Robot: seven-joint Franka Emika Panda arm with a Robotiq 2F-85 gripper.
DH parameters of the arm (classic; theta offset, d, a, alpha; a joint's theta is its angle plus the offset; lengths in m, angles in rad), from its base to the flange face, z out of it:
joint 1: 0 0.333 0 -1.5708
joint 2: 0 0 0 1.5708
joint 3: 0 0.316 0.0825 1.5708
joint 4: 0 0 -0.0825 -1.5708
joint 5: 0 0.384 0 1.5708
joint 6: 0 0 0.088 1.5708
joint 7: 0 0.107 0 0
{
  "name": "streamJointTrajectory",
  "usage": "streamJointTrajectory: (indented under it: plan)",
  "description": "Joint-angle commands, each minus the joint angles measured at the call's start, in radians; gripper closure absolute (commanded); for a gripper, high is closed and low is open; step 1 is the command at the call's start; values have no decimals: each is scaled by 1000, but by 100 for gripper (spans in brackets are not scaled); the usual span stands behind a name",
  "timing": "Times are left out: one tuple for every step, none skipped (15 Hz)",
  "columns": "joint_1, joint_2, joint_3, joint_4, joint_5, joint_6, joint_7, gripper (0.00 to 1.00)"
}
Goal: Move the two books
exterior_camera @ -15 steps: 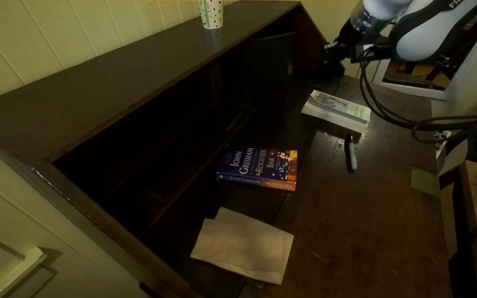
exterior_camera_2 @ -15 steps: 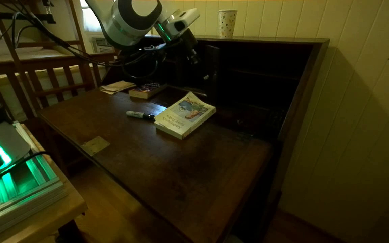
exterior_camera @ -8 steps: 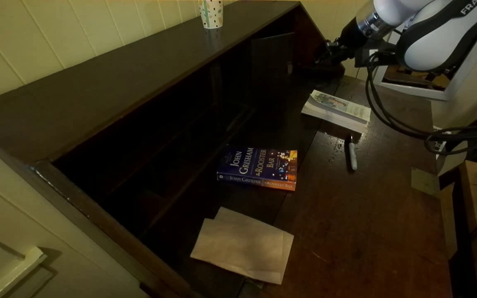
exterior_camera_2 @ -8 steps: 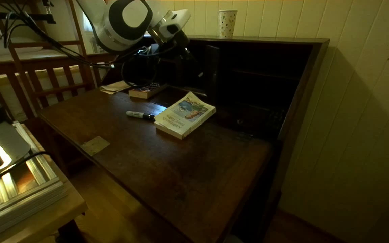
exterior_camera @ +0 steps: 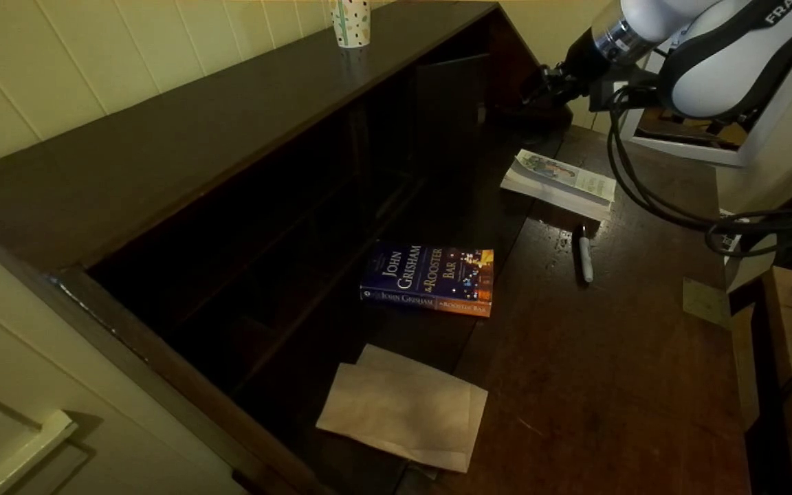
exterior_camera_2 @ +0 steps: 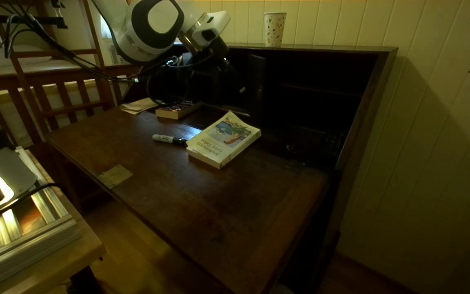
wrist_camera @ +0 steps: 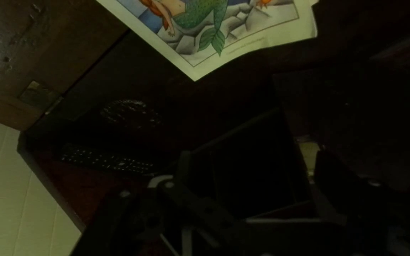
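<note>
Wrist view shows your gripper (wrist_camera: 253, 160) with its fingers spread and nothing pinched between them. The pale book (wrist_camera: 206, 28) lies flat on the table (exterior_camera_2: 169, 196), at the top of that view, while your gripper hangs higher, pointing toward the shelves (exterior_camera_2: 324, 90). The book's long axis slants from the shelves toward the table's front edge, and one short end faces the gripper. In an exterior view the blue book (exterior_camera: 430, 278) lies farther along, between the pale book and the paper (exterior_camera: 406, 409), so the pale one is your nearer pick. You seem to be at the approach: back off the shelves, lower, and set the fingers across its width, minding the marker (exterior_camera: 586, 258) near its front end. Whether they span it, you can't tell.
</note>
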Motion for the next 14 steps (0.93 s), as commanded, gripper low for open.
streamJointTrajectory:
  plan:
    - [-54,6,46,3,-40,44,18,0]
    - [-86,1,75,2,-66,57,29,0]
    - [-117,2,99,4,-93,76,36,0]
    - [-156,5,132,7,-129,93,56,0]
    - [-194,14,158,14,-173,120,73,0]
    - [-236,23,186,22,-225,142,101,0]
    - [-266,34,199,35,-272,164,118,0]
    - [-302,45,217,48,-326,183,145,0]
    - [-333,55,226,65,-377,200,161,0]
    - [-361,66,233,83,-425,215,180,0]
    - [-387,82,238,107,-468,236,193,0]
    - [-408,95,241,131,-501,253,205,0]
    - [-429,111,247,157,-536,271,226,0]
    - [-447,125,253,183,-565,283,244,0]
